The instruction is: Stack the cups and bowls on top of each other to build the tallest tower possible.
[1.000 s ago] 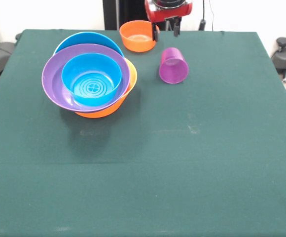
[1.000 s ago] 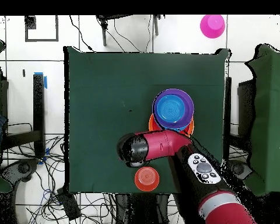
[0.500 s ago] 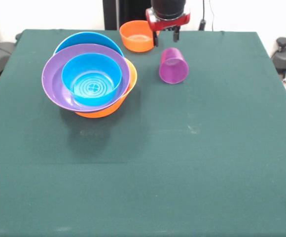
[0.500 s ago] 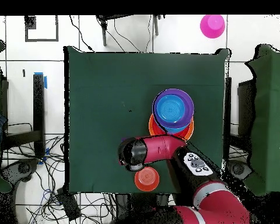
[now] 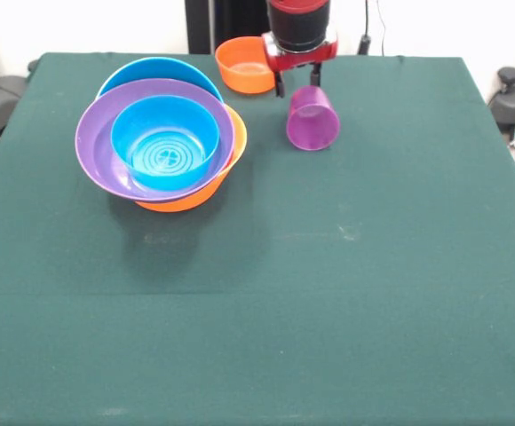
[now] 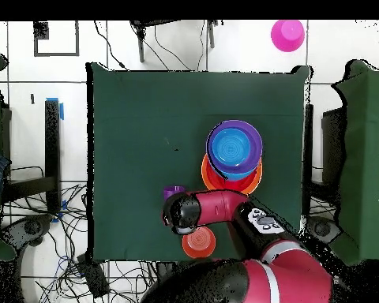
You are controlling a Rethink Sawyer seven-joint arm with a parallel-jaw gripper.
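A: Is the tool (image 5: pixel 297 82) grasping anything?

B: No. Its two dark fingertips (image 5: pixel 280 86) hang spread and empty, just above the translucent purple plastic cup (image 5: pixel 312 118) lying on its side on the green tabletop (image 5: pixel 346 266).

A: And from overhead?

B: The red arm (image 6: pixel 224 211) hides most of that cup; only a purple sliver (image 6: pixel 174 192) shows. It also partly covers the small orange plastic bowl (image 6: pixel 197 244).

A: The tower?

B: The tower (image 5: pixel 160 142) stands well left of the cup in the front view; a pink bowl (image 6: pixel 287 35) on the floor shows only from above.
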